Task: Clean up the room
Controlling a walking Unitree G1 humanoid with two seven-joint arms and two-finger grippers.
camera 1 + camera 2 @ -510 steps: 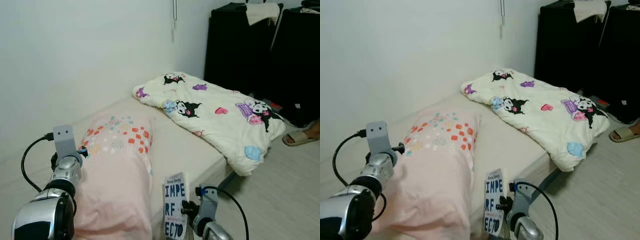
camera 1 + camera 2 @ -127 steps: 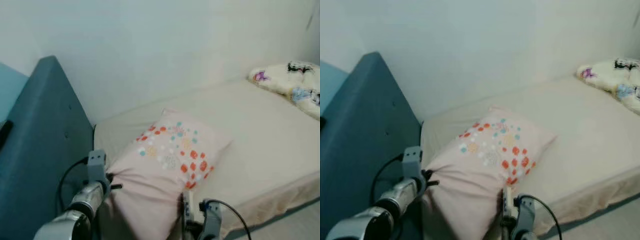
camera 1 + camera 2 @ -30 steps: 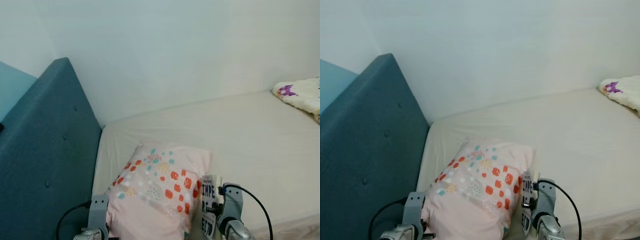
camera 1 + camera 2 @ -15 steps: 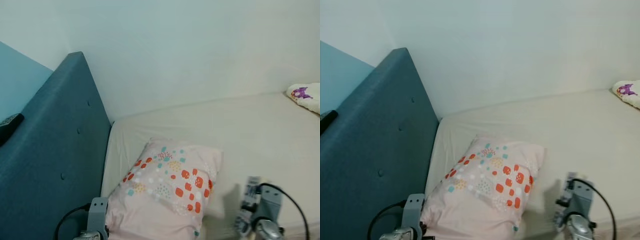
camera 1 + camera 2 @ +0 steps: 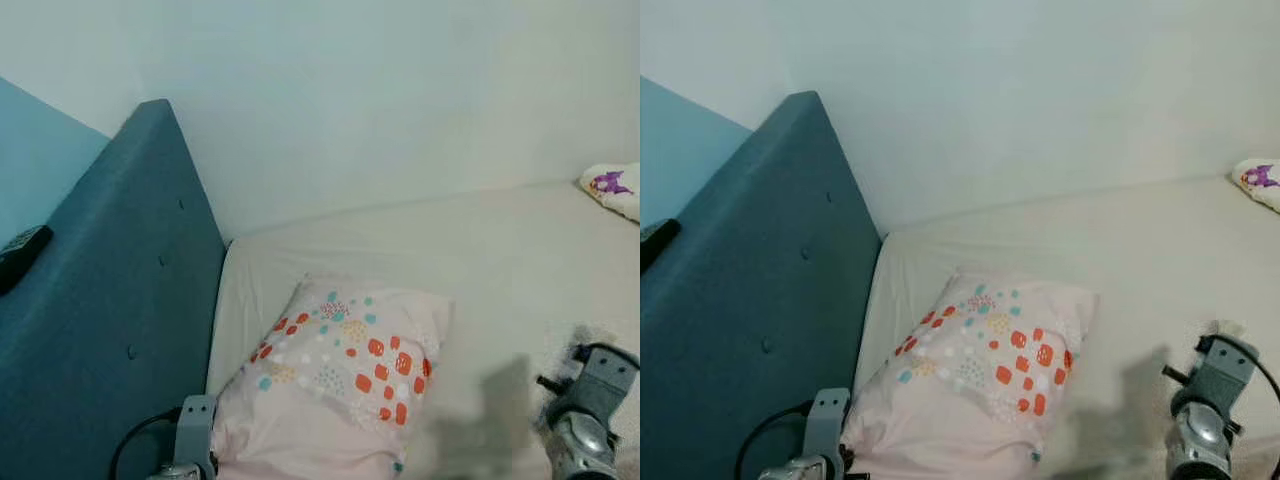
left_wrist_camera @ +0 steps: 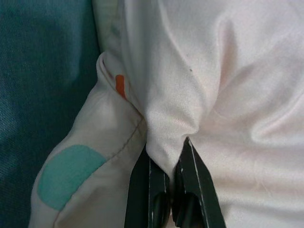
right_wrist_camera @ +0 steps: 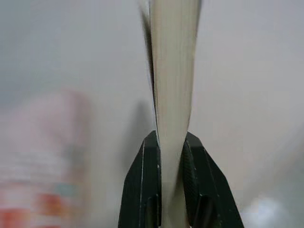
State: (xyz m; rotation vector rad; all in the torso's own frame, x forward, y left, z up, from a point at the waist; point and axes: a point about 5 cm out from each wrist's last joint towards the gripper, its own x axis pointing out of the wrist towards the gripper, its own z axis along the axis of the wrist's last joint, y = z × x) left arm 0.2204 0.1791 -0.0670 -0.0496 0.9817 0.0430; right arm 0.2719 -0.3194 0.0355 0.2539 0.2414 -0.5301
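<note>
A pale pink pillow [image 5: 340, 370] with orange and teal spots lies on the cream mattress [image 5: 500, 250] near the blue headboard [image 5: 120, 300]. In the left wrist view my left gripper [image 6: 166, 152] is shut on a fold of the pillow's [image 6: 213, 71] pink fabric at its near corner. My left wrist [image 5: 196, 425] shows at that corner. My right gripper [image 7: 172, 140] is shut on the edge of a thin book [image 7: 172, 71], seen end-on. My right wrist [image 5: 590, 400] is low at the right over the mattress, blurred, apart from the pillow.
The padded blue headboard stands along the left, with a black remote [image 5: 22, 255] on its top edge. A white wall backs the bed. A corner of a cartoon-print blanket [image 5: 612, 188] lies at the far right of the mattress.
My right arm has swung to the right with the book, from beside the pillow out over bare mattress. The left gripper keeps its hold. The camera has shifted slightly.
</note>
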